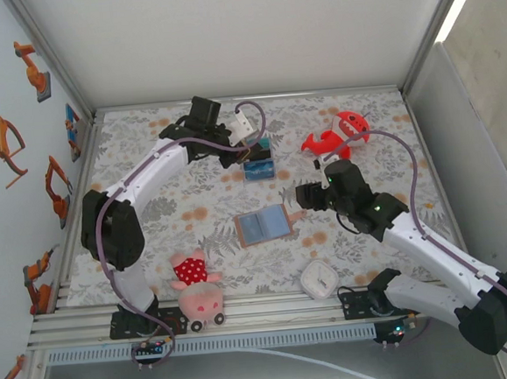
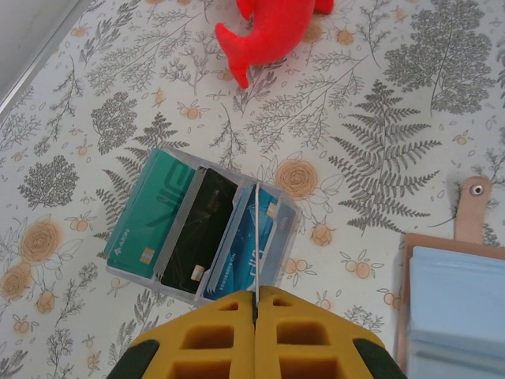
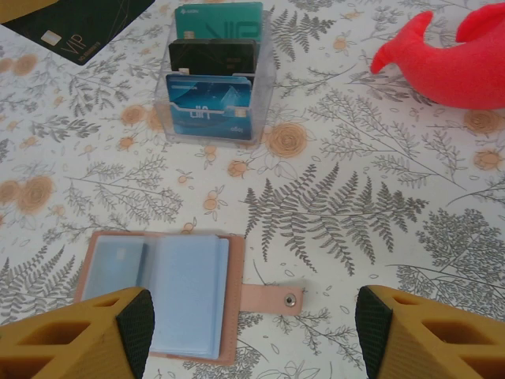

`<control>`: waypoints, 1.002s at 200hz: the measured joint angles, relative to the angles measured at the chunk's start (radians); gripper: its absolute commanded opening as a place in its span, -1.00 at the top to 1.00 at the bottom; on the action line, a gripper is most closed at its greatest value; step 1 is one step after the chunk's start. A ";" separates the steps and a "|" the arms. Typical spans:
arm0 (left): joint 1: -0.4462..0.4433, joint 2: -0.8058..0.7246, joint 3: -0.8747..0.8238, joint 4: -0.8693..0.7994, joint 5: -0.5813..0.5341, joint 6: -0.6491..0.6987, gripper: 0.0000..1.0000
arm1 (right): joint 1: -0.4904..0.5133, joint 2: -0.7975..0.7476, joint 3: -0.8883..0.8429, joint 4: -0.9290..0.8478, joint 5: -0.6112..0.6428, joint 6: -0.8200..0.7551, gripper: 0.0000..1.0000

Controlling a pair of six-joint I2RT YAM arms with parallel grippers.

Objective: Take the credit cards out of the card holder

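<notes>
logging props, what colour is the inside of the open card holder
Pale blue-grey; the card holder shows best in the right wrist view.

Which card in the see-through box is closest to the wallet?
The blue card at the front of the clear box. The black card stands behind it, and the teal card is farthest back.

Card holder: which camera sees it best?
The right wrist view: the card holder lies open, nearly whole, sleeves and snap tab clear. The top view shows it small; the left wrist view cuts it at the edge.
</notes>
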 measured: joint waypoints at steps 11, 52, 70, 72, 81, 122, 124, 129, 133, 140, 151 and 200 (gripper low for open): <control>0.000 0.020 0.014 -0.001 0.001 0.010 1.00 | 0.000 -0.006 0.000 -0.009 0.013 0.007 -0.37; -0.001 0.076 0.054 -0.005 0.009 0.046 1.00 | -0.001 -0.024 0.000 -0.037 0.055 0.027 -0.99; -0.001 0.095 0.067 -0.008 0.011 0.060 1.00 | -0.001 -0.024 0.000 -0.044 0.072 0.034 -0.99; -0.001 0.097 0.069 -0.009 0.011 0.060 1.00 | -0.001 -0.024 0.000 -0.045 0.075 0.035 -0.99; -0.001 0.106 0.076 -0.012 0.012 0.067 1.00 | -0.001 -0.024 0.000 -0.044 0.084 0.039 -0.99; -0.001 0.154 0.110 -0.020 0.022 0.100 1.00 | -0.001 -0.026 0.000 -0.045 0.127 0.055 -0.99; -0.001 0.156 0.111 -0.020 0.023 0.102 1.00 | -0.001 -0.026 0.000 -0.045 0.130 0.055 -0.99; -0.001 0.160 0.112 -0.022 0.025 0.106 1.00 | -0.001 -0.026 0.000 -0.045 0.134 0.059 -0.99; -0.001 0.163 0.113 -0.023 0.027 0.109 1.00 | -0.001 -0.026 0.000 -0.045 0.137 0.061 -0.99; -0.001 0.167 0.114 -0.026 0.030 0.114 1.00 | -0.001 -0.027 0.000 -0.045 0.140 0.063 -0.99; -0.001 0.175 0.121 -0.033 0.034 0.122 1.00 | -0.001 -0.030 0.000 -0.045 0.147 0.066 -0.99; -0.001 0.227 0.180 -0.054 0.037 0.161 1.00 | -0.001 -0.063 0.000 -0.045 0.169 0.074 -0.99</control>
